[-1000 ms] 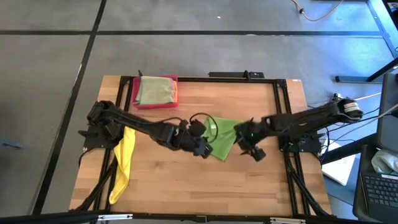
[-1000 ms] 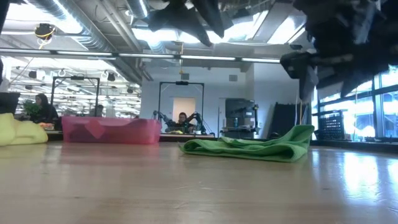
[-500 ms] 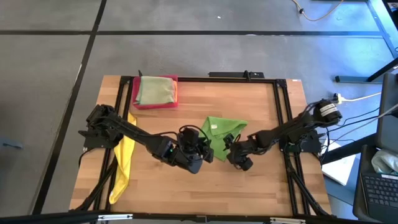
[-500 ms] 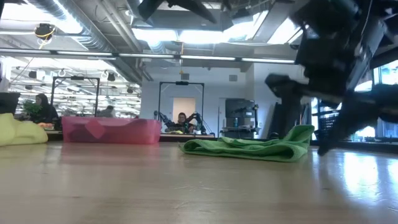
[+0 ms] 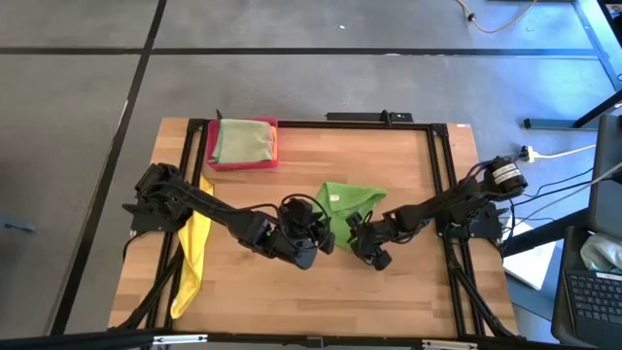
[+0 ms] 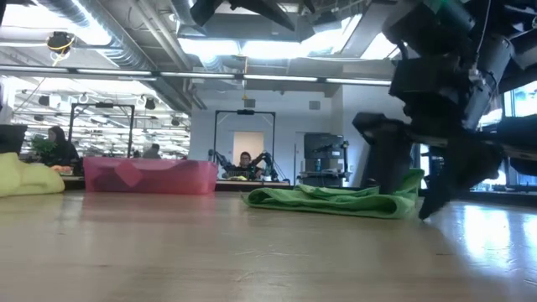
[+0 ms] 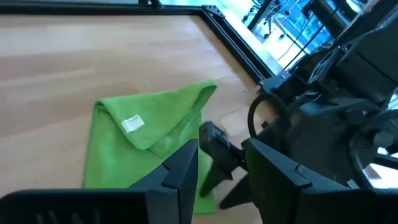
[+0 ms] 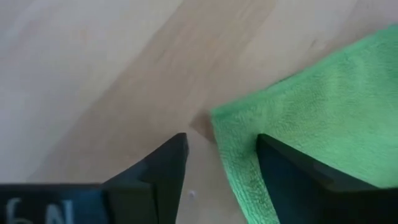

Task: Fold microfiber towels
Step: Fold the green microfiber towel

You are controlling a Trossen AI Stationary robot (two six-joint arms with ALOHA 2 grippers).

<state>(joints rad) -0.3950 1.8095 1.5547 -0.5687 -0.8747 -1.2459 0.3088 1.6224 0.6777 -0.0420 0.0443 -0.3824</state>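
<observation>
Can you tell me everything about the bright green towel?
The bright green towel is soft, fuzzy cloth, folded over into a rumpled, roughly triangular shape, with a small white tag on top. It lies on the wooden table near its middle. The right gripper straddles one corner with its jaws open; the left gripper hovers beside it.

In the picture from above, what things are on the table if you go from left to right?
Yellow towel → pink-red tray holding an olive-green towel → left gripper → bright green towel → right gripper.
</observation>
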